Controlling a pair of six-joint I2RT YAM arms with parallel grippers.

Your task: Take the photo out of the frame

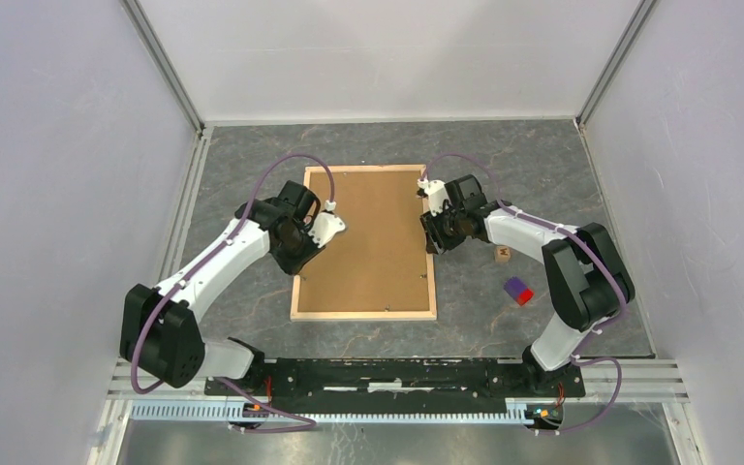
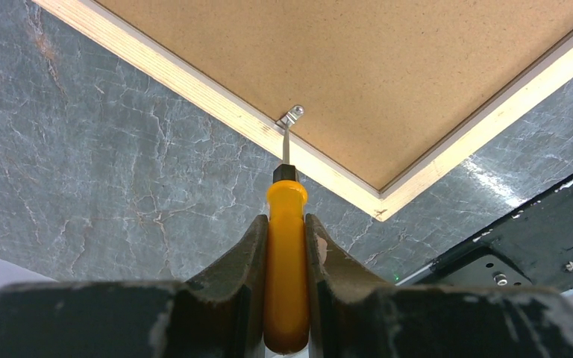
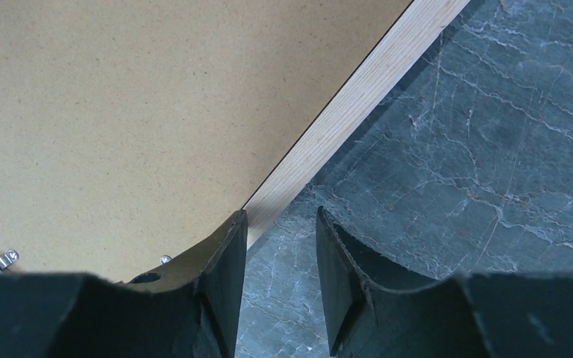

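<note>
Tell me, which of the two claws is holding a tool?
The left gripper: it clamps an orange-handled screwdriver aimed at a frame clip. The right gripper holds nothing.

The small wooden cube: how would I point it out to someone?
Find the big picture frame lying back-up in the middle of the grey table. Just off its right-hand edge sit two small things. The wooden cube is the pale tan one, nearer the frame; its neighbour is a purple and red block.

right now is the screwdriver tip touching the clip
Touching. The left wrist view shows the screwdriver tip meeting the clip on the frame, no gap.
</note>
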